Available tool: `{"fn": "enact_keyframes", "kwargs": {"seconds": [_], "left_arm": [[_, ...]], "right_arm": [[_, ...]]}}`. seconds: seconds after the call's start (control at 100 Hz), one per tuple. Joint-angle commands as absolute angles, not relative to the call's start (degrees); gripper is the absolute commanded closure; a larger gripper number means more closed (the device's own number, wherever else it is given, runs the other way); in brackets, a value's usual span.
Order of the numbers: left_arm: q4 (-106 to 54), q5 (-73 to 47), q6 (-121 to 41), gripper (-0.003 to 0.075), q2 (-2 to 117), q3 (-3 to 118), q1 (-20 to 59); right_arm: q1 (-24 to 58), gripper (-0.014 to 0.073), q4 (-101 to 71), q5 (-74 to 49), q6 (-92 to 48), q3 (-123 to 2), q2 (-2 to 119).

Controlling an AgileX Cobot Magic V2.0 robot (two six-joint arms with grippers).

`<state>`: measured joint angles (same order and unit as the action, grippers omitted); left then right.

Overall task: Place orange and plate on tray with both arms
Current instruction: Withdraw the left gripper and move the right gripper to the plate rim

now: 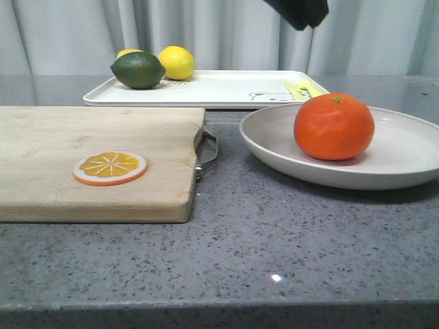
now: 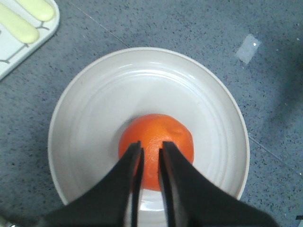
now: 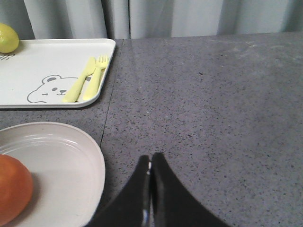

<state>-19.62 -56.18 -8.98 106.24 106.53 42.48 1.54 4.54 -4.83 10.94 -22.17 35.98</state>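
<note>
The orange [image 1: 334,127] sits left of centre in the plate [image 1: 405,147] on the counter [image 1: 274,240]; the tray [image 1: 219,89] lies just beyond, at the plate's 11 o'clock. The left end effector [image 2: 149,150] hangs above the orange, fingers slightly parted, grasping nothing. The right end effector [image 3: 150,165] is clenched empty over bare counter at the plate's 3 o'clock. Judged step: retreat after setting the orange in the plate. Next move calls for full closing, then withdrawal from the fruit.
</note>
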Motion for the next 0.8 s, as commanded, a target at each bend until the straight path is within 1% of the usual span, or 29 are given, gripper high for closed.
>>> {"fn": "enact_keyframes", "kwargs": {"seconds": [0.0, 0.09, 0.23, 0.45, 0.69, 0.73, 0.79], "left_arm": [[-18.7, -54.0, -8.8, 0.0706, 100.7, 107.9, 41.6], [-18.4, -53.7, -8.8, 0.074, 98.2, 105.7, 40.5], [-18.1, -50.7, -8.8, 0.0739, 92.8, 99.1, 38.0], [-18.1, -44.5, -8.3, 0.0739, 80.9, 83.0, 33.9], [-18.1, -34.9, -6.8, 0.0739, 65.1, 64.2, 30.0], [-18.1, -33.3, -6.4, 0.0739, 62.1, 61.1, 29.6], [-18.1, -31.1, -6.4, 0.0739, 58.2, 57.1, 28.8]], "right_arm": [[1.2, 0.0652, 5.4, -0.6, 10.5, -24.2, 36.4], [1.2, 0.0652, 5.4, -1.9, 10.5, -24.4, 36.4], [1.2, 0.0652, 5.4, -6.1, 10.5, -26.7, 37.1], [1.2, 0.0652, 4.4, -14.2, 10.5, -32.2, 41.4], [2.5, 0.0648, 3.7, -25.7, 10.5, -42.1, 50.0], [3.2, 0.0639, 3.7, -27.0, 10.5, -43.5, 51.4], [4.6, 0.0593, 3.7, -28.6, 10.5, -45.8, 53.6]]}}
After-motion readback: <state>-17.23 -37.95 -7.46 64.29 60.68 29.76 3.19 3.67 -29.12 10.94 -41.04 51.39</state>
